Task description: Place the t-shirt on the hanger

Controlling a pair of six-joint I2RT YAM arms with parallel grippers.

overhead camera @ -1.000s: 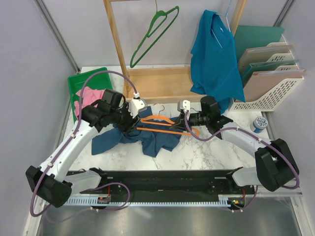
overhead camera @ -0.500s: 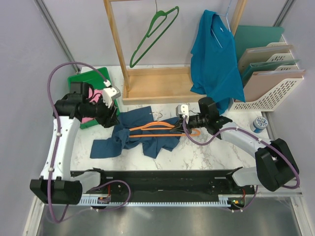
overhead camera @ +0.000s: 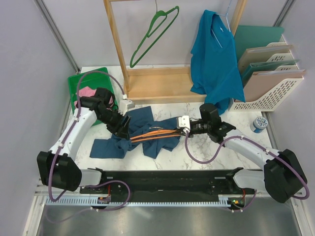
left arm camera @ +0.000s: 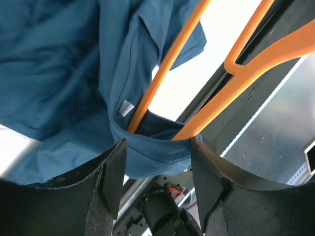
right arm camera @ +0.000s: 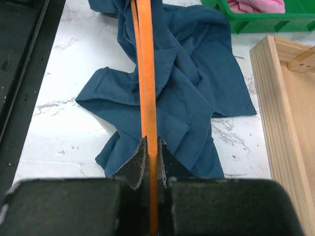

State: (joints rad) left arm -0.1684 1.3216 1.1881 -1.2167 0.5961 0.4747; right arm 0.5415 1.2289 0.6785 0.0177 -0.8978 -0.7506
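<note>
The dark navy t-shirt [overhead camera: 147, 141] lies crumpled on the marble table. The orange hanger [overhead camera: 156, 133] lies across it, its left end pushed inside a hemmed opening of the cloth [left arm camera: 157, 155]. My left gripper [overhead camera: 124, 130] is at that left end, open, with the hemmed edge and the hanger's two bars [left arm camera: 167, 69] between its spread fingers [left arm camera: 110, 177]. My right gripper [overhead camera: 183, 125] is shut on the hanger's right end. In the right wrist view the orange bar [right arm camera: 146, 73] runs straight out of the closed jaws over the t-shirt [right arm camera: 192, 88].
A wooden rack [overhead camera: 118, 54] at the back carries a green hanger [overhead camera: 155, 34] and a teal shirt [overhead camera: 215, 54]. A green bin [overhead camera: 81, 81] with a pink garment [overhead camera: 88, 92] sits far left. A file holder [overhead camera: 273, 73] and a small bottle [overhead camera: 259, 124] stand right.
My left arm swung out toward the green bin, then came back to the hanger's left end with its jaws wider. The hanger shifted nearer and turned edge-on, the right gripper still holding it.
</note>
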